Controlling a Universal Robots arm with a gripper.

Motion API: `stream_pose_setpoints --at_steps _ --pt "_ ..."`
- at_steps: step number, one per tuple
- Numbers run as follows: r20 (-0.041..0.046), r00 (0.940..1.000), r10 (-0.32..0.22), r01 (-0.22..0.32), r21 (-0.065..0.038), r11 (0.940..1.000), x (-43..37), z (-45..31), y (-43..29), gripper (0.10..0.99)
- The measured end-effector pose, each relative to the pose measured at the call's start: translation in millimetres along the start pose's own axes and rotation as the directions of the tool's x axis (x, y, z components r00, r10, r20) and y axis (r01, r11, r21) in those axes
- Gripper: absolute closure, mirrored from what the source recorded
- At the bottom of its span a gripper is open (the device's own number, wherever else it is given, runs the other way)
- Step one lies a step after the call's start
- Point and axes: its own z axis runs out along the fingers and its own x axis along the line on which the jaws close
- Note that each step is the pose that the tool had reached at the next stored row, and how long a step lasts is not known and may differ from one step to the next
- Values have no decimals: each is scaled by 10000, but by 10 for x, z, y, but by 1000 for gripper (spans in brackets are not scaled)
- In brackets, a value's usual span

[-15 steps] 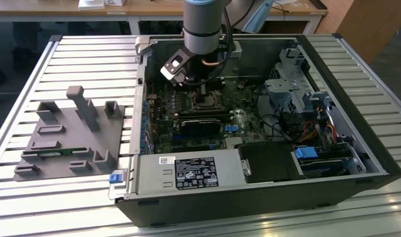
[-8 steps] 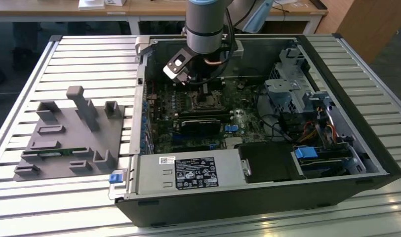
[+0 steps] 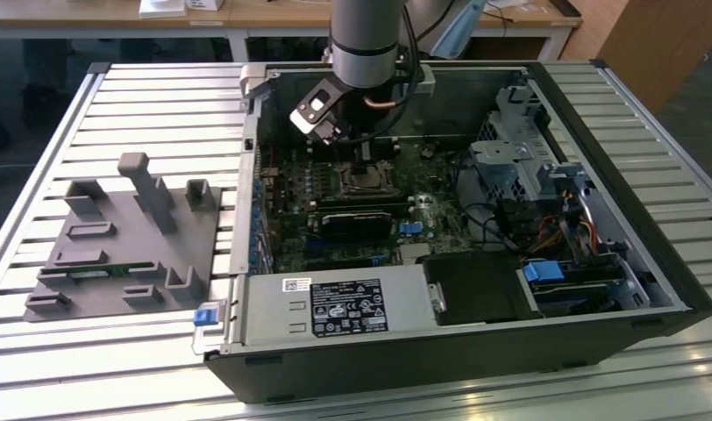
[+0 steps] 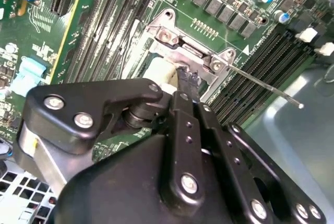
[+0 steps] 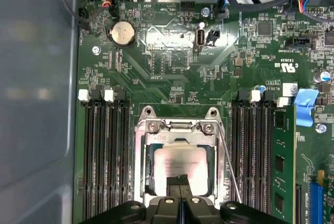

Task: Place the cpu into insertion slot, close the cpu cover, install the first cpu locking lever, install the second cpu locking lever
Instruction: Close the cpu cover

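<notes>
The cpu (image 5: 180,164) lies silvery and flat in the insertion slot (image 3: 362,181) on the green board. The cpu cover (image 5: 177,126) lies down around it as a grey metal frame, and the chip shows through its window. One thin locking lever (image 4: 266,87) sticks out free, away from the socket, and another runs along the socket's other side. My gripper (image 5: 178,181) hangs just above the chip's near edge with its black fingers (image 4: 183,85) pressed together and nothing between them. From outside, the gripper (image 3: 359,156) reaches down into the open case.
Long black memory slots (image 5: 104,156) flank the socket, and one green memory stick (image 5: 282,166) stands in them. The computer case walls (image 3: 637,202), drive cage (image 3: 526,145) and power supply (image 3: 332,307) ring the board. A grey fixture (image 3: 128,237) sits at the exterior view's left.
</notes>
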Motion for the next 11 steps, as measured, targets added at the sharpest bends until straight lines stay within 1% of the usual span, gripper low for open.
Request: stream_pose_setpoints --at_steps 11 --pt "0 10000 1 -1 0 10000 0 2 54 980"
